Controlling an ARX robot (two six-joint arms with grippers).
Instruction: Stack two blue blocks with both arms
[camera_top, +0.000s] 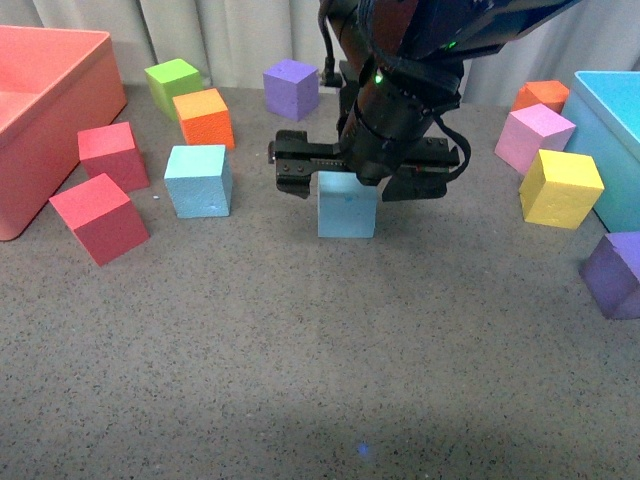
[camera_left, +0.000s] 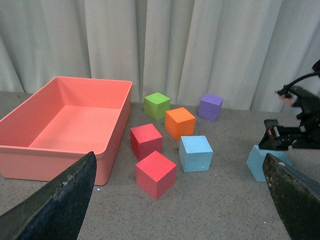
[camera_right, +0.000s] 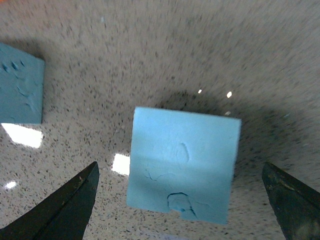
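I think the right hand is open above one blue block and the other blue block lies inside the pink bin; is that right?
Not quite: the other blue block sits on the table outside the pink bin, as the front view shows. The right hand is indeed open above one blue block.

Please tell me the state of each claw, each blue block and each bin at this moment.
right claw, open, over the centre blue block, not touching it
left claw, open, holding nothing
centre blue block, on the table, not gripped, not stacked
other blue block, on the table, nothing on top
coral bin, empty
turquoise bin, inside hidden, cannot tell
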